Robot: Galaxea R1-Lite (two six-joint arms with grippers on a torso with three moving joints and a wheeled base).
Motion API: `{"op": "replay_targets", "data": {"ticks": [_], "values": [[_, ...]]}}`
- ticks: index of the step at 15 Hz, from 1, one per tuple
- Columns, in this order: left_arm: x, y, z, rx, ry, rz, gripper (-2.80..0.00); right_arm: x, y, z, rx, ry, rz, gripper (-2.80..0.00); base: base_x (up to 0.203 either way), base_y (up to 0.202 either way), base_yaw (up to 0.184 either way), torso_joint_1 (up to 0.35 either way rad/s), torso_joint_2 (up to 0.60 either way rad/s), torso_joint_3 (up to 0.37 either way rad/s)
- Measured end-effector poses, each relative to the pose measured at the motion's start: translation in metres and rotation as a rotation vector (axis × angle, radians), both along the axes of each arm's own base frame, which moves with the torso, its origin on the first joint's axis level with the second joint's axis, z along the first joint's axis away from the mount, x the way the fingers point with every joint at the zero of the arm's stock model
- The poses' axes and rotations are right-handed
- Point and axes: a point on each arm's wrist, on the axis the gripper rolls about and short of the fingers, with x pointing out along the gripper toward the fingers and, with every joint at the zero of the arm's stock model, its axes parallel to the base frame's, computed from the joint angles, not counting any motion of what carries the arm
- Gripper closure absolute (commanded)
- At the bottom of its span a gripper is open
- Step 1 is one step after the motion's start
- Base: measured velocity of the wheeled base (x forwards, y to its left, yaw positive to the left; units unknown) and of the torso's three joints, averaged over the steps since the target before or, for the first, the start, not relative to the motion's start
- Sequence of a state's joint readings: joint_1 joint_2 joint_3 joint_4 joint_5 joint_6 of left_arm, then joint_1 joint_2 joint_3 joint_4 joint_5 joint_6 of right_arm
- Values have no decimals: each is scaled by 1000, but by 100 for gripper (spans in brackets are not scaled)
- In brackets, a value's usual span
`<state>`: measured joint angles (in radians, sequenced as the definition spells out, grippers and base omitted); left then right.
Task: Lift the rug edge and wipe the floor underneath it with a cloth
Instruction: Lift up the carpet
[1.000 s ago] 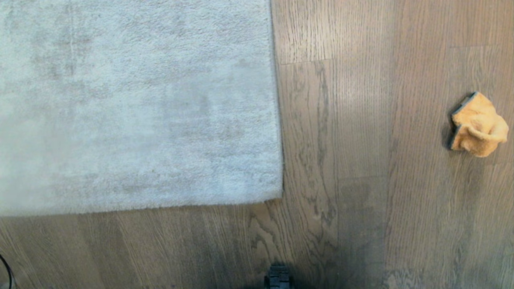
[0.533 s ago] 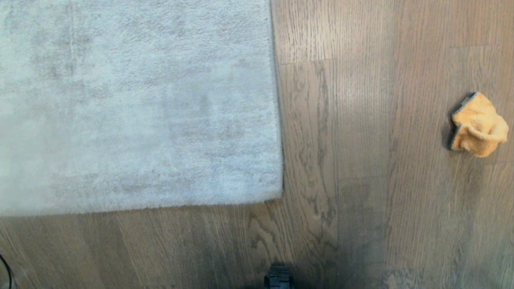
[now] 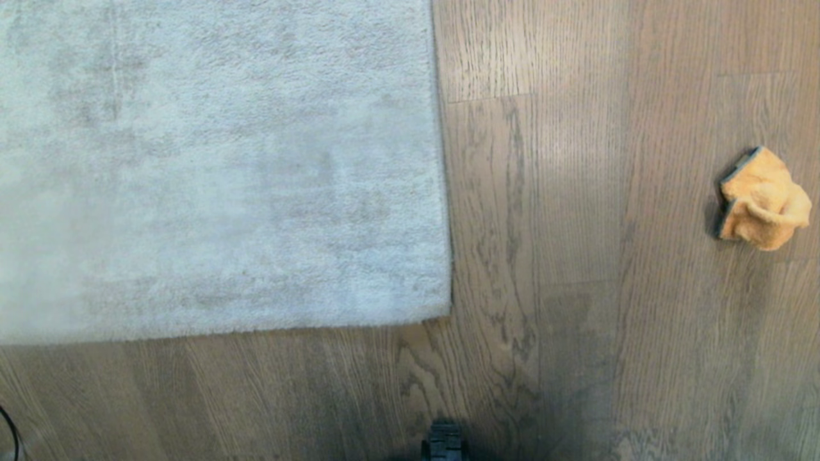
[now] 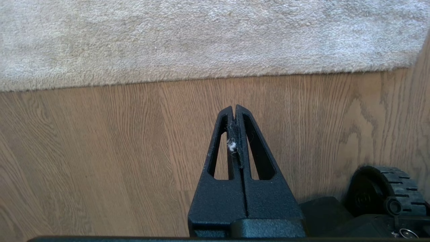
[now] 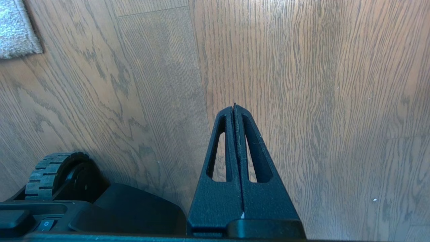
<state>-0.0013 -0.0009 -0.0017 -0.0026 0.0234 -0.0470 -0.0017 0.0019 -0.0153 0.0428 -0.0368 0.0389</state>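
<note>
Nearest in the head view, a small black part of the robot [image 3: 444, 443] pokes in at the bottom edge, mostly cut off, and a thin dark cable [image 3: 9, 430] curves out of view at the bottom left corner. Neither arm shows there. In the wrist views the left gripper [image 4: 234, 108] and the right gripper [image 5: 234, 107] each hang above bare floor [image 3: 576, 320], fingers pressed together and holding nothing (a tuft of white fluff clings between the left one's fingers). A ridged black wheel [image 4: 389, 191] of the base sits beside each gripper, partly hidden by dark housing. Farther out, the rug [image 3: 218, 166] lies flat, its near right corner on the planks, its left and far sides cut off. The cloth [image 3: 762, 200] lies crumpled on the floor at far right, well apart from the rug.
</note>
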Motion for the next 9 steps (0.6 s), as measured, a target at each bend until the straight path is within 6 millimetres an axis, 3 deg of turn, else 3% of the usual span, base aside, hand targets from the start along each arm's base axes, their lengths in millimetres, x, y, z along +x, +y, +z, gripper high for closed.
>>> {"op": "replay_targets", "data": {"ticks": [9], "values": [[0,0,0,1,0,0,0,0,0,0,0,0,0,0,0,0,0,0,0,0]]}}
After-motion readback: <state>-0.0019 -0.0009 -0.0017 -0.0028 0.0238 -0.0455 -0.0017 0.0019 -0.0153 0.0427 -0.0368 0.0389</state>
